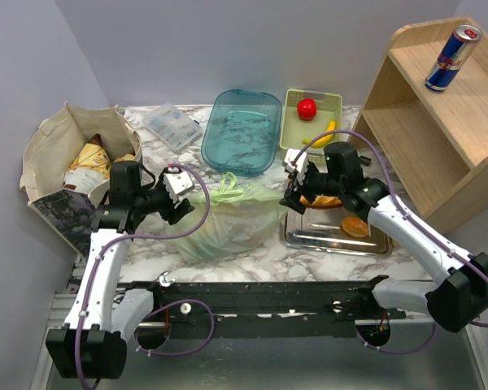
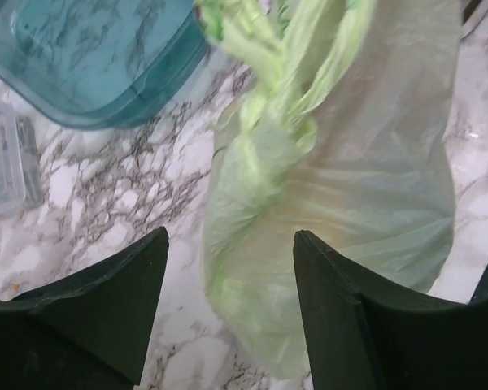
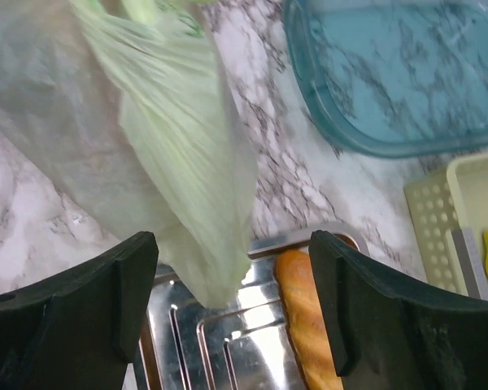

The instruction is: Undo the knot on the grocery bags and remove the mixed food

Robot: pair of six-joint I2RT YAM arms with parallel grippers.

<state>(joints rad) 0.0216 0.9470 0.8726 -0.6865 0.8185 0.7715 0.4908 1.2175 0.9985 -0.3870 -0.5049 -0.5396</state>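
The thin pale green bag (image 1: 224, 221) lies in the middle of the table with its knot (image 1: 228, 189) bunched at the far top. In the left wrist view the bag (image 2: 366, 179) and its twisted knot (image 2: 264, 142) lie ahead of my left gripper (image 2: 230, 244), which is open and empty over the bag's left edge. My right gripper (image 3: 234, 244) is open and empty, with a corner of the bag (image 3: 179, 162) hanging between its fingers without touching them. The beige tote (image 1: 45, 142) stands far left with snack packs (image 1: 88, 162) inside. A red vegetable (image 1: 307, 108) and a banana (image 1: 320, 136) lie in the yellow basket (image 1: 335, 104).
A teal container (image 1: 242, 130) and a clear box (image 1: 171, 124) sit behind the bag. A metal tray (image 1: 309, 236) with a bread loaf (image 3: 305, 317) and a bun (image 1: 355, 227) lies right of the bag. A wooden shelf (image 1: 439, 122) holds a drink can (image 1: 453, 57).
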